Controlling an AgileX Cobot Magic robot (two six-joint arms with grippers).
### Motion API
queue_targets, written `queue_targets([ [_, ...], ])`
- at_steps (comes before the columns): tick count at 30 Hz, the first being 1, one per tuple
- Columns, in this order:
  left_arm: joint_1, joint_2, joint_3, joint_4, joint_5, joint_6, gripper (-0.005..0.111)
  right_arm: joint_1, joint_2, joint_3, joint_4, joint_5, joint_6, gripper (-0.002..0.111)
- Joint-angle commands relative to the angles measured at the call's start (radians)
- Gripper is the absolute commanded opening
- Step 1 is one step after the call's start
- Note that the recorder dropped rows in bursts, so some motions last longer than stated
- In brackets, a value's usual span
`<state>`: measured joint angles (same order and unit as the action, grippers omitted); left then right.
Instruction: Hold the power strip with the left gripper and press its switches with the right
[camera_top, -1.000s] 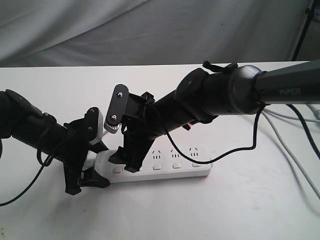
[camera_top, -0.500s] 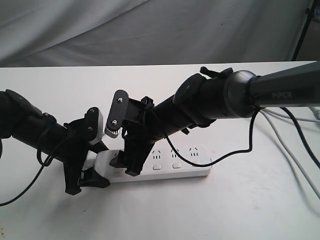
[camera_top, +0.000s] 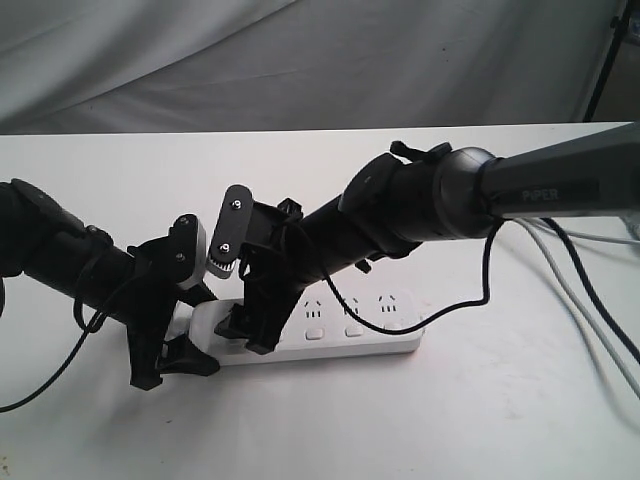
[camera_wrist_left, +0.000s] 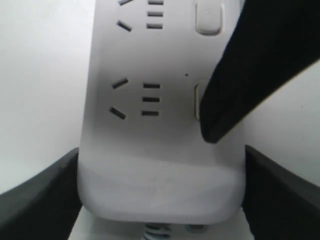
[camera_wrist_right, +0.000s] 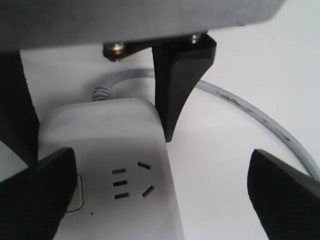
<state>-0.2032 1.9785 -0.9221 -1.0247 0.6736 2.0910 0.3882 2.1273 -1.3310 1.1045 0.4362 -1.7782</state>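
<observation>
— Entry one: left gripper (camera_wrist_left: 161, 165)?
— Jaws closed across the rounded end of the power strip (camera_top: 350, 340), with a finger (camera_wrist_left: 40, 200) against each long side. The strip lies flat on the white table (camera_top: 480, 420), left of centre in the exterior view.
— Entry two: right gripper (camera_wrist_right: 161, 155)?
— Jaws spread wide, nothing held. One pointed finger (camera_wrist_left: 250, 75) comes down over the end switch (camera_wrist_left: 198, 95); whether it presses cannot be told. The other finger hangs beside the strip, over the table.
— Surroundings?
— Right arm (camera_top: 440, 200): crosses above the strip's left half, hiding the sockets there; switches (camera_top: 353, 330) show to its right. Loose black cable (camera_top: 486, 270): droops in front of the far sockets. Grey cord (camera_wrist_right: 240, 107): leaves the held end and curves across the table. Grey cloth (camera_top: 300, 60): behind.
</observation>
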Motion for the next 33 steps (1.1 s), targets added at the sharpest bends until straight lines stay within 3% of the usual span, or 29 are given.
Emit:
queue_targets([
  [1,-0.007,0.001,-0.003,0.008,-0.045,0.003,0.0,0.0,0.004,-0.009,-0.017,0.019,0.007,0.085],
  [12,-0.007,0.001,-0.003,0.008,-0.045,0.003,0.0,0.0,0.009,-0.009,-0.142,0.019,0.062,0.085],
  [33,-0.007,0.001,-0.003,0.008,-0.045,0.003,0.0,0.0,0.022,-0.009,-0.178,0.015,0.063,0.085],
])
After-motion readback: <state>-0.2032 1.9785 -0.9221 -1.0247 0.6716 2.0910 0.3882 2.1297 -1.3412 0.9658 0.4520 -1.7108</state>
